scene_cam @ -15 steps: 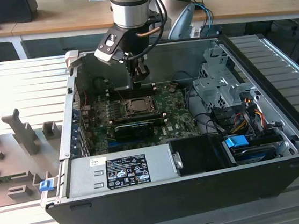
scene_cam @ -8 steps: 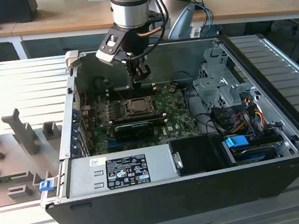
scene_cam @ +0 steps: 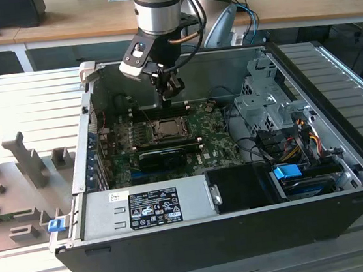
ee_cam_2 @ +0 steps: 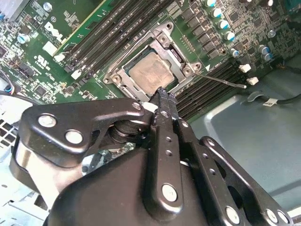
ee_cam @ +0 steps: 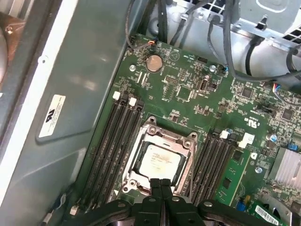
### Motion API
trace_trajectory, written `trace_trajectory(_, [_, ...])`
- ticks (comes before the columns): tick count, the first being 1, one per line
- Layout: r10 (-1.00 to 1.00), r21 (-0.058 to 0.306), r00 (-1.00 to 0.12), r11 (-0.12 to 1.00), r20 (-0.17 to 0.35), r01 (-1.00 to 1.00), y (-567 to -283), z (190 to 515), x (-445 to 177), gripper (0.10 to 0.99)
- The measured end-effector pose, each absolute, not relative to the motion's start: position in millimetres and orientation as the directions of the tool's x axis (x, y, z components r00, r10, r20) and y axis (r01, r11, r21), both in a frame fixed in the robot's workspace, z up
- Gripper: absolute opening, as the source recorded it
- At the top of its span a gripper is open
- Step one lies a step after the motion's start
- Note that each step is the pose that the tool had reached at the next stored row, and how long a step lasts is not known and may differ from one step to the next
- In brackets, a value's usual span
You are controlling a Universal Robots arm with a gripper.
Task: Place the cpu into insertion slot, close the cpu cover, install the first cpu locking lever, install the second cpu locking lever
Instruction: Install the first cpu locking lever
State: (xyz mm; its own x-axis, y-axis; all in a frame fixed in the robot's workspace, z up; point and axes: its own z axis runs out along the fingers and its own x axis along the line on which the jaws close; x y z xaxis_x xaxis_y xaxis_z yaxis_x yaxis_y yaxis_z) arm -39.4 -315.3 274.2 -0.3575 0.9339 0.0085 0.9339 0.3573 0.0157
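The cpu point(ee_cam: 159, 160) lies flat in the insertion slot point(scene_cam: 166, 130) on the green motherboard, its pale metal face point(ee_cam_2: 150, 75) showing. The cpu cover point(ee_cam: 187, 155) is down around it, framing the chip through its square window. A thin metal locking lever point(ee_cam_2: 225, 83) sticks out from the socket's corner across the memory slots. My gripper point(scene_cam: 170, 88) hangs just above the socket's edge. In both wrist views its black fingers point(ee_cam_2: 163, 101) are pressed together with nothing between them, the tips point(ee_cam: 161, 182) over the socket's rim.
I am inside an open computer case. Memory slots point(ee_cam: 113, 141) flank the socket. A black expansion card point(scene_cam: 164, 156) and a grey power supply point(scene_cam: 143, 206) lie toward the case front. A drive cage point(scene_cam: 263, 100) and cables point(scene_cam: 293, 139) fill the exterior view's right. The case wall point(ee_cam: 70, 94) stands close by.
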Motion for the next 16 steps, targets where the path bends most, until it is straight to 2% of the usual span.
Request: trace_trajectory(16, [0.851,0.016,-0.525,0.525,0.008,0.851,-315.3,274.3,-39.4,0.106])
